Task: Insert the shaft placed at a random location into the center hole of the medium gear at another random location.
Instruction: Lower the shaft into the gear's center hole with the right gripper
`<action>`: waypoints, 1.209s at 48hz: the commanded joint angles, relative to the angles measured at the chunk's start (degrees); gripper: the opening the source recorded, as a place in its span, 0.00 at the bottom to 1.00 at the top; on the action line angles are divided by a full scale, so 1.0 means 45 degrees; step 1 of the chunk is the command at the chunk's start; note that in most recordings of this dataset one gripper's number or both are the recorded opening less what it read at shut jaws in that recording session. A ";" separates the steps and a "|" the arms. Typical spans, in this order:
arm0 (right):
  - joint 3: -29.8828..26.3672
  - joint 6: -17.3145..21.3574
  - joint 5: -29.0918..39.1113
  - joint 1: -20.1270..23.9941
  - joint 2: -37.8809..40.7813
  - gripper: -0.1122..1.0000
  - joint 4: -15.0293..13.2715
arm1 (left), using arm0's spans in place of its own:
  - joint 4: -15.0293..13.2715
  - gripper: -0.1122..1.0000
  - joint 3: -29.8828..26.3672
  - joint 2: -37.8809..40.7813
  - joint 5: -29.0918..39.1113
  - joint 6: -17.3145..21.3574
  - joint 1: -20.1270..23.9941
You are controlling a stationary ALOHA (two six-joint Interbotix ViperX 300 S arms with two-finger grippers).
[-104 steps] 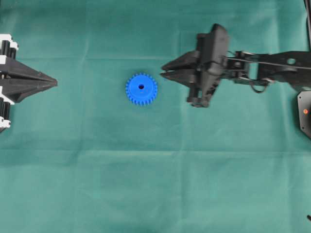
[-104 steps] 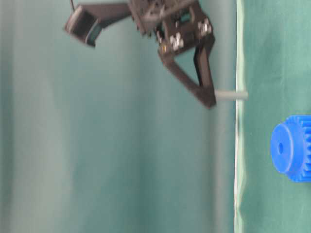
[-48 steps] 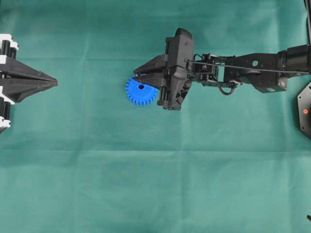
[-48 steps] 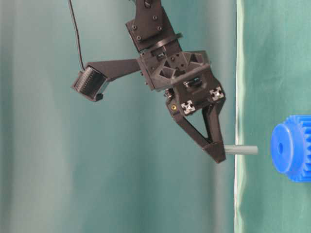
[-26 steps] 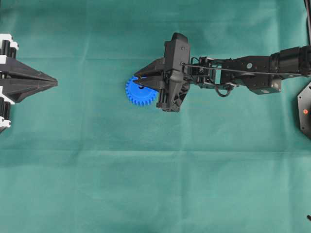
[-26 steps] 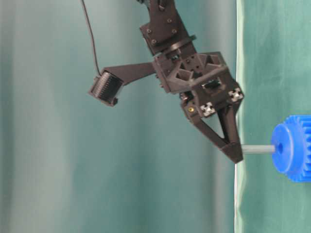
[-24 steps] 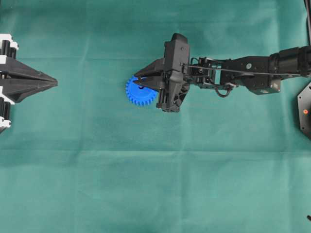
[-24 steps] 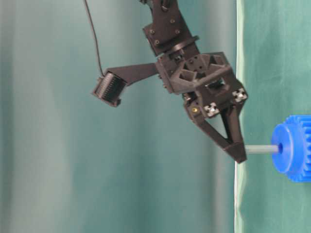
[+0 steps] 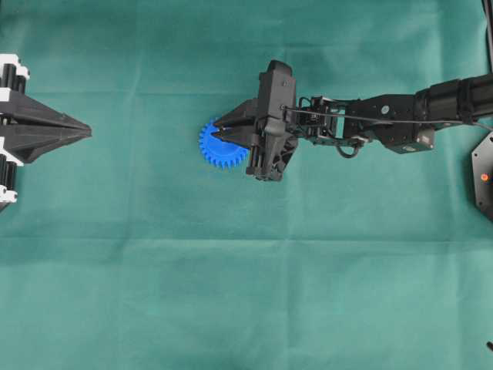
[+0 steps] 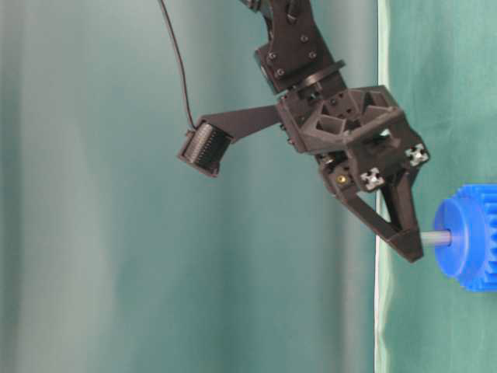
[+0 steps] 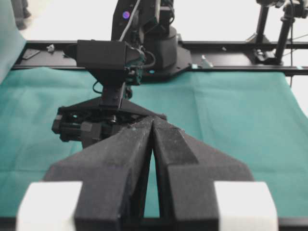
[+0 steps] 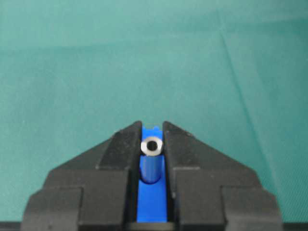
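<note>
Shaft [image 10: 436, 238], one short silvery-grey metal pin, is pinched between the fingertips of the right gripper [image 10: 410, 247], and its free end meets the face of the one medium gear [image 10: 467, 237] at the center hole; how far it sits inside the hole cannot be told. In the table-level view, which is turned on its side, only a short length of pin shows between the black fingertips and the blue gear. In the right wrist view the pin's round end [image 12: 152, 146] appears end-on, clamped between the two black fingers [image 12: 120, 149], with blue plastic showing in the narrow gap behind it. From overhead, the gear [image 9: 218, 150] lies flat on the green cloth [image 9: 246, 293], and the right gripper [image 9: 219, 133] reaches in from the gear's right side, its tips covering the middle of the gear, so the hole itself is hidden. The left gripper [image 9: 86, 132] rests well apart from the gear, far to the gear's left at the edge of the cloth, its two fingers pressed together with nothing between them; the left wrist view shows the same closed black fingers [image 11: 126, 147] meeting at a point. Counted: one gear, one shaft, two grippers, one cloth. No brand, label or readable writing is visible on any of them.
</note>
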 commanded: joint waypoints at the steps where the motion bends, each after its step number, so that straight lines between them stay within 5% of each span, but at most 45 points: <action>1: -0.0313 0.0195 -0.0254 0.0020 -0.0078 0.22 0.0078 | 0.0020 0.10 -0.0234 0.0078 -0.0059 0.0020 0.0039; 58: -0.0273 0.0254 -0.0566 0.0098 0.0352 0.22 0.0156 | 0.0020 0.10 -0.0234 0.0078 0.0039 0.0020 0.0137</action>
